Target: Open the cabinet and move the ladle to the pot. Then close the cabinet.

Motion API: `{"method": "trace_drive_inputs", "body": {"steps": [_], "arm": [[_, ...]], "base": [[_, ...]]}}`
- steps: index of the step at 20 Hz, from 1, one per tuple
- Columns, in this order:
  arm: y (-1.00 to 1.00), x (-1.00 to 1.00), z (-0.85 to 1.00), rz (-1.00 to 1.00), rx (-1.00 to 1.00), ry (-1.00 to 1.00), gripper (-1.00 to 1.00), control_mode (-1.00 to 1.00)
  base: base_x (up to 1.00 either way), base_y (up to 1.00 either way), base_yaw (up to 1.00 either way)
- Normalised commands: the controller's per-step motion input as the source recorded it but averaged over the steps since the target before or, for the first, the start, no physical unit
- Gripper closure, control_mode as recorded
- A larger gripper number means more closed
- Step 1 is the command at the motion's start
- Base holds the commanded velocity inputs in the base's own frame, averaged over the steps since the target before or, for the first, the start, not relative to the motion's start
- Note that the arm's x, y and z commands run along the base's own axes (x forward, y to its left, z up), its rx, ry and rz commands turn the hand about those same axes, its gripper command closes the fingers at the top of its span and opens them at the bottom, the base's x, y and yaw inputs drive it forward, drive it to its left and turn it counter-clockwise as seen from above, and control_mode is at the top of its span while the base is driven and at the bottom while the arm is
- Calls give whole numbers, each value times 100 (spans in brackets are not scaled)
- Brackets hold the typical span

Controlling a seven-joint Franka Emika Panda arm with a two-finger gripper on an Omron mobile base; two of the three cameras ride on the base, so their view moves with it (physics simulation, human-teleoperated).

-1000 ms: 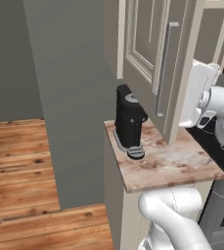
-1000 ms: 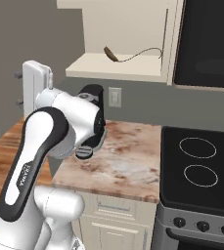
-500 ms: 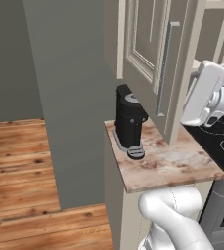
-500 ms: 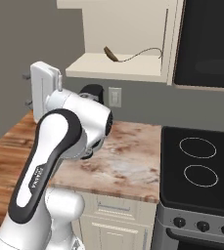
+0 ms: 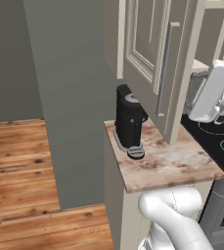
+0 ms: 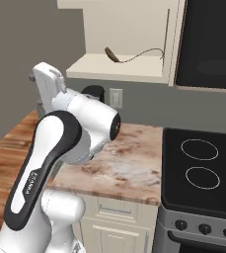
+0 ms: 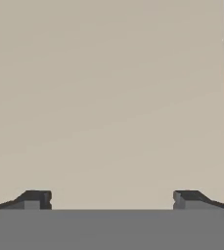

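Note:
The cabinet [image 6: 129,29] stands open, its cream door [image 5: 147,53] swung out over the counter with the silver bar handle [image 5: 166,68] facing left. On the cabinet's shelf lies the ladle [image 6: 133,55], dark bowl to the left and thin curved handle to the right. My white hand [image 5: 212,93] hovers just behind the open door, to the right of it. In the hand view my gripper [image 7: 112,201] is open, facing a flat cream panel close ahead, with nothing between the fingertips [image 7: 35,199]. The pot is out of view.
A black coffee machine [image 5: 129,122] stands on the marble counter [image 5: 172,163] under the open door. A black stove top [image 6: 203,168] lies to the right with a black microwave [image 6: 208,44] above it. Wooden floor [image 5: 30,171] spreads to the left.
My hand has drawn back to the right, away from the door's edge, while the arm's upper link shifted right and slightly down. The door and the ladle have stayed put.

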Motion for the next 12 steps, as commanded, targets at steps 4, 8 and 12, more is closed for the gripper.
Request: {"method": "trace_drive_inputs", "body": {"steps": [4, 8, 12], "arm": [[-21, 0, 3, -24, -4, 0, -100, -100], [-15, 0, 1, -30, -8, 0, -100, -100], [-20, 1, 0, -36, -14, 7, -100, -100]], "base": [[0, 0, 0], [0, 0, 0], [0, 0, 0]]}}
